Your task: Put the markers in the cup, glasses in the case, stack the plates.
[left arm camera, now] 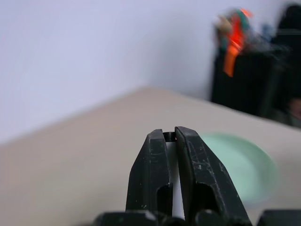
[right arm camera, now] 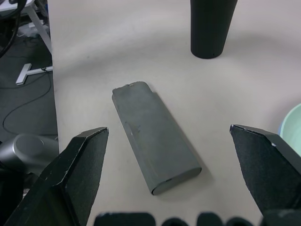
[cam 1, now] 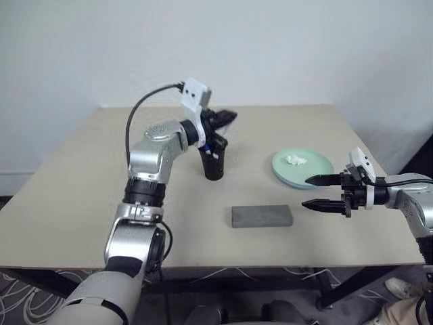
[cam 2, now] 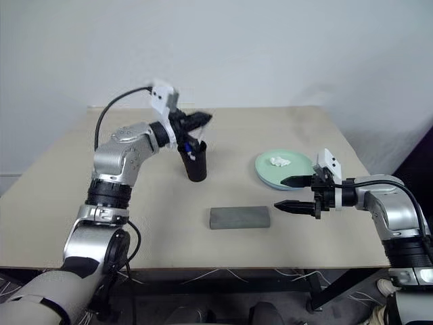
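- Head views: a beige counter (cam 1: 81, 203) stands against a pale wall. The left tool (cam 1: 223, 120) is raised above the black cup (cam 1: 214, 161), which stands upright near the middle of the counter; a blue cap pokes out at the cup's rim, so at least one of the markers (cam 1: 208, 150) is inside it. The tool's fingers are pressed together (whether they pinch anything cannot be told from here).
- The grey case (cam 1: 262, 216) lies closed on the near side of the counter, to the right of the cup. Farther right sits a mint green plate (cam 1: 318, 172) with a small white lump (cam 1: 295, 160) on it.
- The right tool (cam 1: 312, 192) hovers just right of the case, near the plate's front edge, pointing left with its fingers spread wide and nothing between them.
- Left wrist view: the two black fingers (left arm camera: 150, 179) are clenched, with a thin white sliver in the narrow gap between them (too little shows to name it). The green plate is a blur beyond them.
- Right wrist view: the closed case (right arm camera: 153, 136) lies between the wide-spread fingers (right arm camera: 77, 174), apart from both, with the cup's base (right arm camera: 209, 28) beyond.
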{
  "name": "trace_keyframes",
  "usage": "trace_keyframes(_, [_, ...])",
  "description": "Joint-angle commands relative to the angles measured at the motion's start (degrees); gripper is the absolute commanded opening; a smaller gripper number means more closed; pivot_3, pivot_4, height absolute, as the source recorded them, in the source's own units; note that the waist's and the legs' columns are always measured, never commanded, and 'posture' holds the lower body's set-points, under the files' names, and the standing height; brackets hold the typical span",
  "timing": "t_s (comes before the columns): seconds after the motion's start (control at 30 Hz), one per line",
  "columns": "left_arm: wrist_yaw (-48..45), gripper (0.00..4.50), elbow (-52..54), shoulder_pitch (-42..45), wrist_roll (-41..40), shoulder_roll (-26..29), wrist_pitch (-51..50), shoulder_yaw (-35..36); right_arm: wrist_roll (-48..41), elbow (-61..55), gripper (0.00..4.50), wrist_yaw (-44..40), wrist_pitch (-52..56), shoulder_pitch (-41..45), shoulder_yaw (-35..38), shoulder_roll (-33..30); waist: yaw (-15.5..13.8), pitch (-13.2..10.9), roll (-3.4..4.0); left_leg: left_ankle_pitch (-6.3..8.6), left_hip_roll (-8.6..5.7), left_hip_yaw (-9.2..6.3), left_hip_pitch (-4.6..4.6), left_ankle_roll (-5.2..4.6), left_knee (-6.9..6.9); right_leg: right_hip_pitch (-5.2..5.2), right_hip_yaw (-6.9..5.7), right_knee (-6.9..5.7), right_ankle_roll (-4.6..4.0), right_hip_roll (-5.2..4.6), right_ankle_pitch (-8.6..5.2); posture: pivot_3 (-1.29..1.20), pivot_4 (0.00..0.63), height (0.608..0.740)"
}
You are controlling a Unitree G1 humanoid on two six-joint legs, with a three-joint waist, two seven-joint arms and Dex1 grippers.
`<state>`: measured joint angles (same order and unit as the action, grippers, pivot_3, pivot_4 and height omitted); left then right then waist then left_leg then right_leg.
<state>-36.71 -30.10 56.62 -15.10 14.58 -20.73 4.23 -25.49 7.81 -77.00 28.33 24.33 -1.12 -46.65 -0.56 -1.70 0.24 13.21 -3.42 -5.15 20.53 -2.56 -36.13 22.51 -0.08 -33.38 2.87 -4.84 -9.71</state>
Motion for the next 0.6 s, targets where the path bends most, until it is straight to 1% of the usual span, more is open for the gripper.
trace_keyframes(0.03, [4.7, 0.01, -8.5, 5.0, 1.5, -1.0, 12.9, 3.0, -0.3, -1.0, 4.5, 0.1, -0.7, 1.7, 1.1, 0.0, 0.0, 0.0, 0.0, -0.01, -0.01, 0.0, 0.04, -0.02, 0.0, 0.0, 0.0, 0.08, 0.0, 0.0, 0.01, 0.0, 0.0, 0.732])
trace_keyframes(0.2, [7.6, 0.01, -21.4, 8.3, 3.0, -1.8, 25.1, 4.1, -0.3, -1.0, 4.5, 0.2, -0.8, 1.7, 1.3, 0.1, 0.0, 0.0, -0.01, -0.01, -0.07, 0.04, 0.1, -0.06, 0.02, -0.11, -0.05, 0.38, 0.05, -0.01, 0.05, 0.0, 0.0, 0.732])
trace_keyframes(0.4, [7.8, 0.01, -30.4, 9.0, 3.6, -2.5, 31.3, 4.9, -0.4, -1.2, 4.5, 0.5, -0.8, 1.6, 1.5, 0.1, 0.0, 0.0, -0.01, -0.04, -0.1, 0.17, 0.15, -0.14, 0.02, -0.12, -0.14, 0.4, 0.06, -0.01, 0.05, 0.0, 0.0, 0.732])
trace_keyframes(0.6, [8.1, 0.01, -35.1, 8.5, 3.8, -3.6, 35.0, 5.3, -0.5, -1.1, 4.5, 0.8, -0.9, 1.9, 1.5, 0.3, 0.0, 0.0, -0.02, -0.04, -0.08, 0.14, 0.15, -0.13, -0.01, -0.15, -0.24, 0.38, 0.06, 0.0, 0.06, 0.0, 0.0, 0.732])
